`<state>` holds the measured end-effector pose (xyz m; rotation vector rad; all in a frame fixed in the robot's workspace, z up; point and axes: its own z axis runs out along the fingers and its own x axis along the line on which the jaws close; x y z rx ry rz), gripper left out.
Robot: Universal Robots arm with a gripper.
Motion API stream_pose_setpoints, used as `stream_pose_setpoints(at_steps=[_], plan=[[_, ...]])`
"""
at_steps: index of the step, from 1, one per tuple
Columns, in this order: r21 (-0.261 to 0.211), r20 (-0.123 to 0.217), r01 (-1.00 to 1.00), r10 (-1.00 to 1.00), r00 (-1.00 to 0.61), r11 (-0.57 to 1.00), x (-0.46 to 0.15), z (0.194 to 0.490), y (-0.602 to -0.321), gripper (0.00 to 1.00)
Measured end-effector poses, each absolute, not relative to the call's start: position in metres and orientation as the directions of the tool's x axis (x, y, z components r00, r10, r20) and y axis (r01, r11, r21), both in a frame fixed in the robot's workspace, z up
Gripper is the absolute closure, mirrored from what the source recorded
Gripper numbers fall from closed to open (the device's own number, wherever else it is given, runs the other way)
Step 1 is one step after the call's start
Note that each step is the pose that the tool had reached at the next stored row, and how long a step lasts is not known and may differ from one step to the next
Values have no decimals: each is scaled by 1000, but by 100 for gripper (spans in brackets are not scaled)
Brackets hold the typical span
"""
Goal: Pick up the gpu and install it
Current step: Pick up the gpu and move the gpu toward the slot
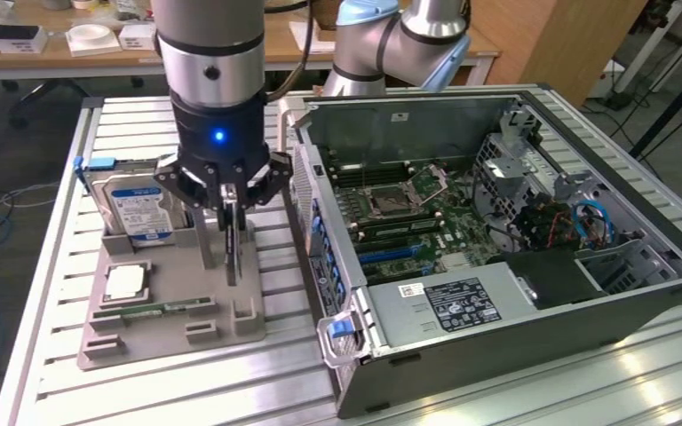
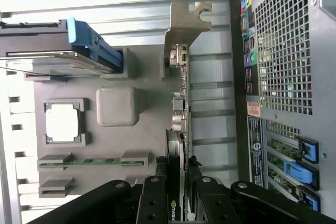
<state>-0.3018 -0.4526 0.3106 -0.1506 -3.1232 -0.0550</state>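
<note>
Fingers opening to release the gpu, one on each face of the card; my arm hangs straight down, with the gripper over the grey tray. Gpu stands on edge between my fingers, bracket end farthest from them. Tray holds the hard drive, processor and memory strip to one side; the open computer case lies on the other.
</note>
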Motion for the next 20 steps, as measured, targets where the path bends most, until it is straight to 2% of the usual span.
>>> stream_pose_setpoints(at_steps=[20], plan=[[34, 20, 16, 15, -1000, 999, -302, 379, -453, 74]])
